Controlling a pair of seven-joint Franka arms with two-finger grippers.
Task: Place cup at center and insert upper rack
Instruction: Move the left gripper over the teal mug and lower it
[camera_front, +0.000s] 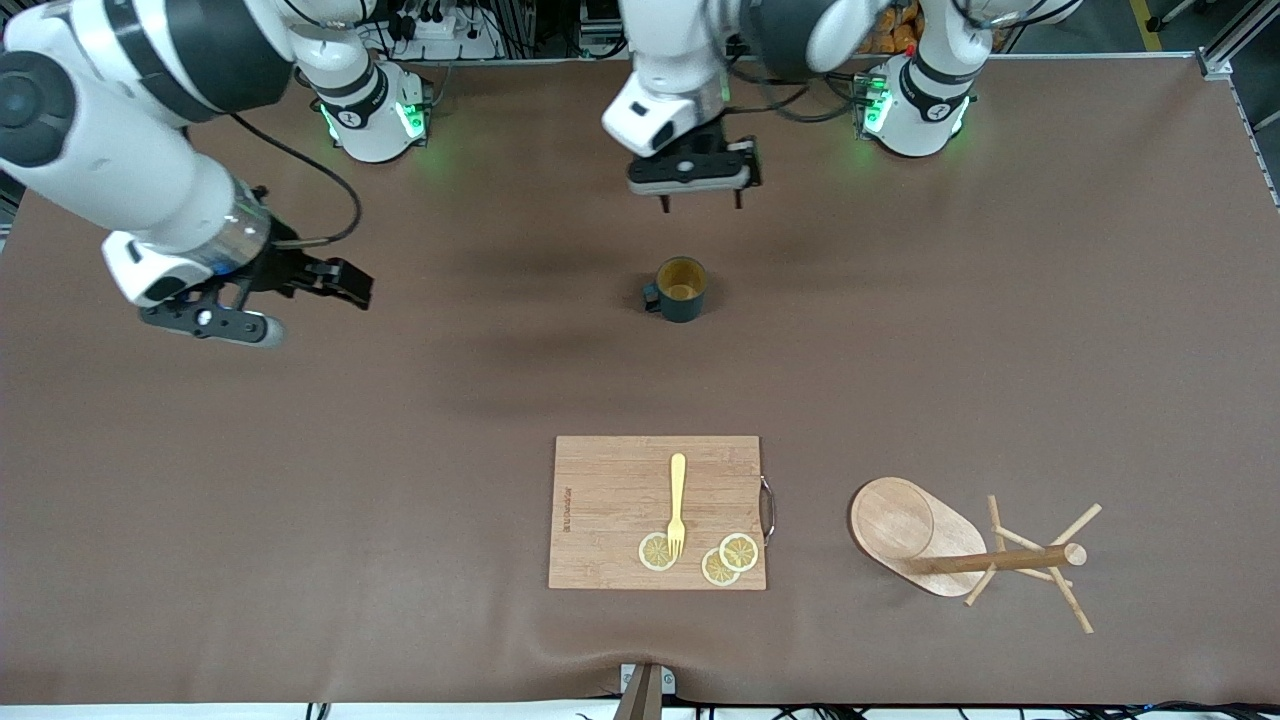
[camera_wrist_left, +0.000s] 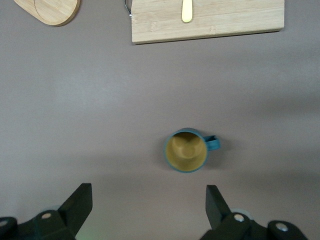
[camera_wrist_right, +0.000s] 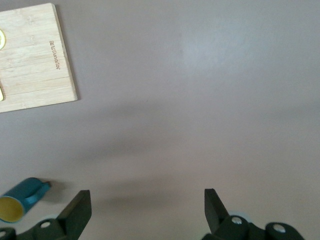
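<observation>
The dark teal cup (camera_front: 681, 288) with its yellowish inside stands upright on the brown table, handle toward the right arm's end. In the left wrist view the cup (camera_wrist_left: 186, 151) sits just ahead of the open fingers. My left gripper (camera_front: 700, 203) hangs open and empty over the table between the cup and the arm bases. The upper rack (camera_front: 960, 545), a light wooden mug tree, stands upright near the front camera toward the left arm's end. My right gripper (camera_front: 310, 308) hovers open and empty over bare table toward the right arm's end; its wrist view catches the cup (camera_wrist_right: 20, 200) at the edge.
A rectangular wooden cutting board (camera_front: 610, 480) lies nearer the front camera than the cup, carrying a yellow fork (camera_front: 677, 505) and three lemon slices (camera_front: 725, 560). It has a metal handle (camera_front: 768, 508) on the side facing the rack.
</observation>
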